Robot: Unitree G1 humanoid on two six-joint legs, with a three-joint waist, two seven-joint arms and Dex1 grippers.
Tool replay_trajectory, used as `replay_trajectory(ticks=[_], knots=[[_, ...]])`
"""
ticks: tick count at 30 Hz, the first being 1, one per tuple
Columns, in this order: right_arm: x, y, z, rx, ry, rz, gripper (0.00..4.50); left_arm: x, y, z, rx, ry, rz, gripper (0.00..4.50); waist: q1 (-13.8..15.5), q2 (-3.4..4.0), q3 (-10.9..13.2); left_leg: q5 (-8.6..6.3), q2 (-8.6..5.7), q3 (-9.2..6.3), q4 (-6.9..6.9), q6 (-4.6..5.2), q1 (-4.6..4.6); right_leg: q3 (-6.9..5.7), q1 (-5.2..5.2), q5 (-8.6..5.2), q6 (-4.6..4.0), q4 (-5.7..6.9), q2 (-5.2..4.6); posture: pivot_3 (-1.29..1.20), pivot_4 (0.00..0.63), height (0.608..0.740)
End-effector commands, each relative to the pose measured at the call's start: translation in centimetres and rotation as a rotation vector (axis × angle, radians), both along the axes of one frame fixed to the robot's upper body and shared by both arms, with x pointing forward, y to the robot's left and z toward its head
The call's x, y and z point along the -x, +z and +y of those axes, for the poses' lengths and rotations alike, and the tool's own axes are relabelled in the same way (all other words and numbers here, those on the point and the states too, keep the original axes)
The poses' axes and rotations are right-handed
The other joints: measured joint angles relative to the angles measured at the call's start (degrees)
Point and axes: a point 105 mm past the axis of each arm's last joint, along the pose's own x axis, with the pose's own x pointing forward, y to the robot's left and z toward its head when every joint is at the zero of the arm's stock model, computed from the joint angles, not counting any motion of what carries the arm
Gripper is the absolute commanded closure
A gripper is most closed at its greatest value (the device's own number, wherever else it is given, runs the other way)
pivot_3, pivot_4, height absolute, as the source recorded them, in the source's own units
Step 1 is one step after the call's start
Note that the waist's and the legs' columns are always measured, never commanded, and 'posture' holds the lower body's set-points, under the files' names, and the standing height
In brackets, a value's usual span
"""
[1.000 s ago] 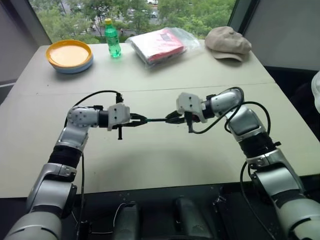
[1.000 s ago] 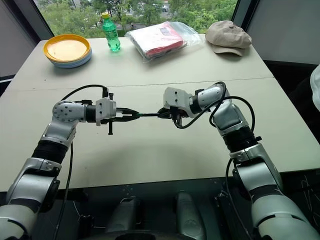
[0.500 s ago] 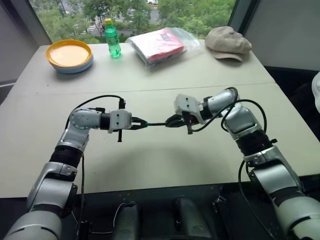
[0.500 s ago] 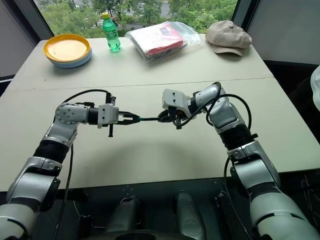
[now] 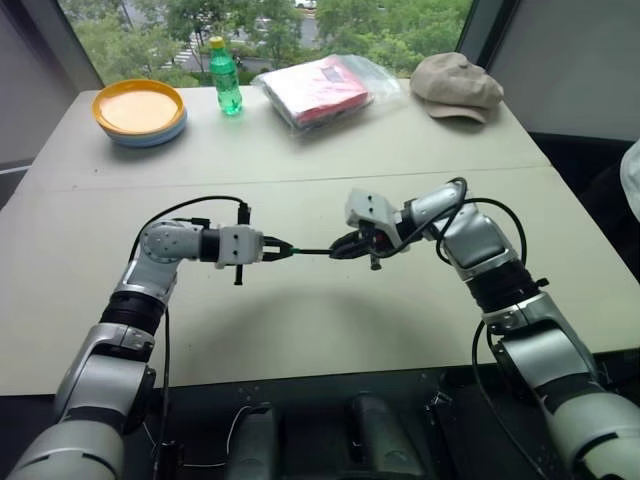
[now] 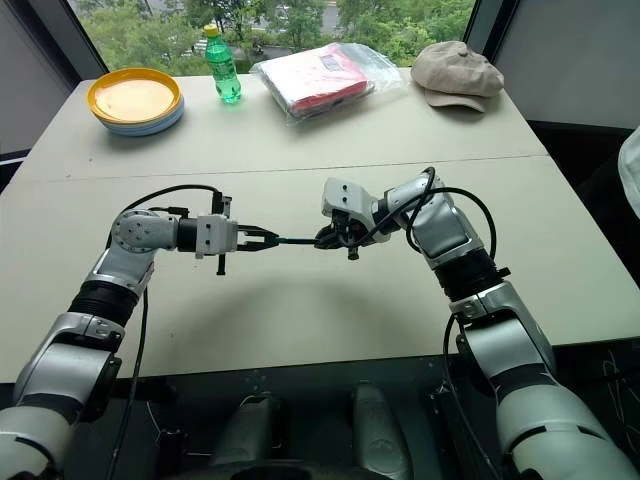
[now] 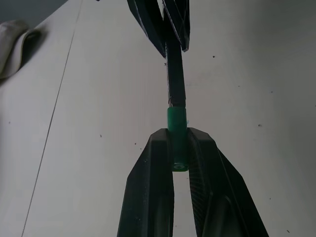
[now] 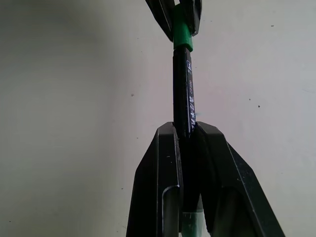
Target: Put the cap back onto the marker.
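The marker (image 8: 182, 84), a thin black stick, hangs level above the table between my two grippers. My right gripper (image 5: 342, 246) is shut on its rear part, seen up close as the right gripper (image 8: 186, 129). The cap (image 7: 177, 126), a small green cylinder, is pinched in my left gripper (image 7: 177, 137), which is shut on it. The cap (image 8: 182, 35) sits in line with the marker and meets its end; how far it is pushed on I cannot tell. In the head view the left gripper (image 5: 283, 248) points right, toward the other one.
On the far side of the table (image 5: 300, 320) stand a stack of orange and blue plates (image 5: 138, 112), a green drink bottle (image 5: 225, 77), a clear bag with red contents (image 5: 325, 90) and a beige hat (image 5: 456, 85).
Both wrists have rolled a little about the marker's line. The hands stay about where they were, with cap and marker still joined between them.
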Motion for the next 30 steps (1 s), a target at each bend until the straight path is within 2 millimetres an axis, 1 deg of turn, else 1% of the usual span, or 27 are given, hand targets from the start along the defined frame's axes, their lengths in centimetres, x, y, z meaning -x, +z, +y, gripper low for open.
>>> replay_trajectory(ticks=[1, 8, 11, 16, 21, 25, 30], knots=[[2.2, -0.3, 2.4, -0.01, 0.151, 0.028, 4.49, -0.5, 4.1, -0.7, 0.125, -0.002, -0.121, 4.5, 0.0, 0.0, 0.0, 0.0, 0.0, 0.0, 0.0, 0.0, 0.0, 0.0, 0.0, 0.0, 0.0, 0.0, 0.0, 0.0, 0.15, 0.74], [2.2, -0.6, 2.6, 0.006, 0.165, 0.025, 4.49, 0.6, 5.0, -1.9, 0.17, -0.065, -0.119, 4.5, 0.0, 0.0, 0.0, 0.0, 0.0, 0.0, 0.0, 0.0, 0.0, 0.0, -0.01, 0.0, 0.0, 0.01, 0.0, 0.0, 0.15, 0.74], [2.1, -0.7, 2.5, 0.016, 0.17, 0.025, 4.49, 1.0, 5.1, -2.2, 0.158, -0.085, -0.12, 4.5, 0.0, 0.0, 0.0, 0.0, 0.0, 0.0, 0.0, 0.0, 0.0, 0.0, -0.01, 0.0, 0.0, 0.01, 0.0, 0.0, 0.15, 0.74], [2.5, -0.6, 2.9, 0.003, 0.184, 0.053, 4.49, 1.0, 4.7, -2.3, 0.12, -0.099, -0.154, 4.5, 0.0, 0.0, 0.0, 0.0, 0.0, 0.0, 0.0, 0.0, -0.01, 0.0, -0.01, 0.0, 0.0, 0.01, 0.0, 0.0, 0.15, 0.74], [2.5, -0.4, 3.3, -0.001, 0.193, 0.039, 4.49, 0.8, 4.8, -2.5, 0.126, -0.094, -0.159, 4.5, 0.0, 0.0, 0.0, 0.0, 0.0, 0.0, 0.0, 0.0, -0.01, 0.0, -0.01, 0.0, 0.0, 0.0, 0.0, 0.0, 0.15, 0.74], [2.6, -0.3, 3.5, -0.007, 0.2, 0.024, 4.49, 0.7, 4.2, -2.3, 0.11, -0.086, -0.14, 4.5, 0.0, 0.0, 0.0, 0.0, 0.0, 0.0, 0.0, 0.0, -0.01, 0.0, -0.01, 0.0, 0.0, 0.01, 0.0, 0.0, 0.15, 0.74], [2.1, -0.4, 2.7, 0.003, 0.178, 0.003, 4.49, 0.6, 3.8, -1.4, 0.103, -0.047, -0.099, 4.5, 0.0, 0.0, 0.0, 0.0, 0.0, 0.0, 0.0, 0.0, 0.0, 0.0, -0.01, 0.0, 0.0, 0.0, 0.0, 0.0, 0.15, 0.74]])
